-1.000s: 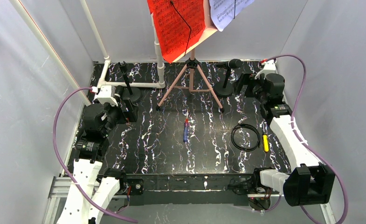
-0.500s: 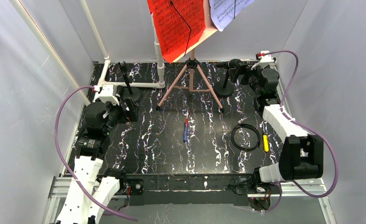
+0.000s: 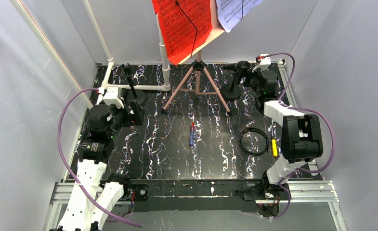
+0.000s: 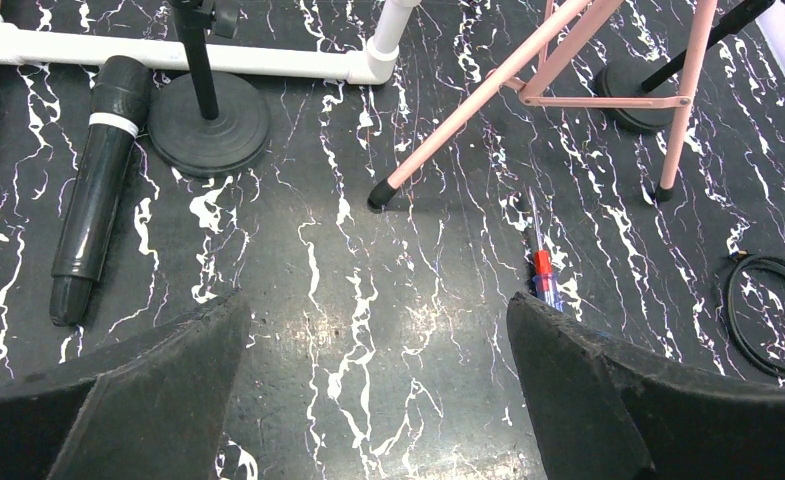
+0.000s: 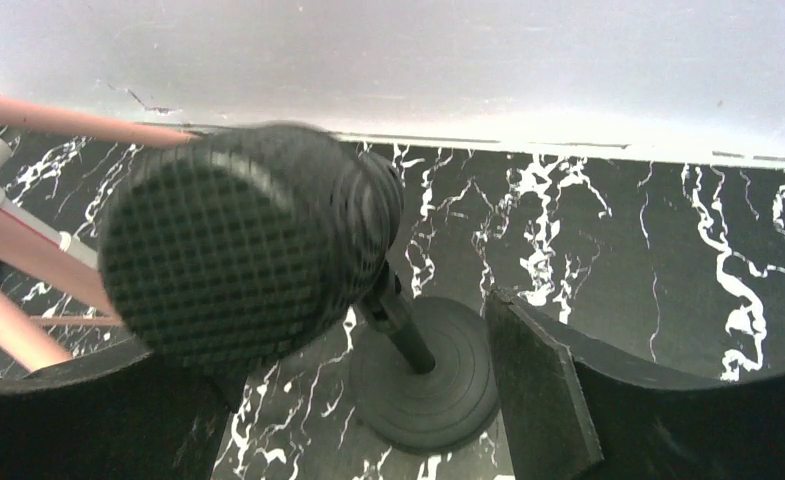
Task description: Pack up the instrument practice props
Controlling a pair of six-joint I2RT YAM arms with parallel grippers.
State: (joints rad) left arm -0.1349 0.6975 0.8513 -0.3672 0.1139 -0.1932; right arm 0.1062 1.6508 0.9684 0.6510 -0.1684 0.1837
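Note:
The pink sheet-music rack stands at the back middle on tripod legs (image 3: pixel 196 86), holding a red sheet (image 3: pixel 182 29) and a white sheet (image 3: pixel 235 12). One black microphone (image 3: pixel 241 65) sits on its stand with a round base (image 3: pixel 232 92). My right gripper (image 3: pixel 248 77) is open right beside it. In the right wrist view the microphone head (image 5: pixel 238 245) fills the space before the open gripper (image 5: pixel 358 400), above the base (image 5: pixel 428 375). The other microphone (image 4: pixel 98 190) lies flat beside its round base (image 4: pixel 208 125). My left gripper (image 4: pixel 378 370) is open and empty above the table.
A white pipe frame (image 3: pixel 134 86) stands at the back left. A blue and red screwdriver (image 3: pixel 191 134) lies mid-table. A black cable coil (image 3: pixel 253 141) and a yellow tool (image 3: pixel 274 147) lie at the right. Grey walls close in on three sides.
My right arm has swung left and back, bringing its gripper up to the standing microphone. The left arm has hardly moved.

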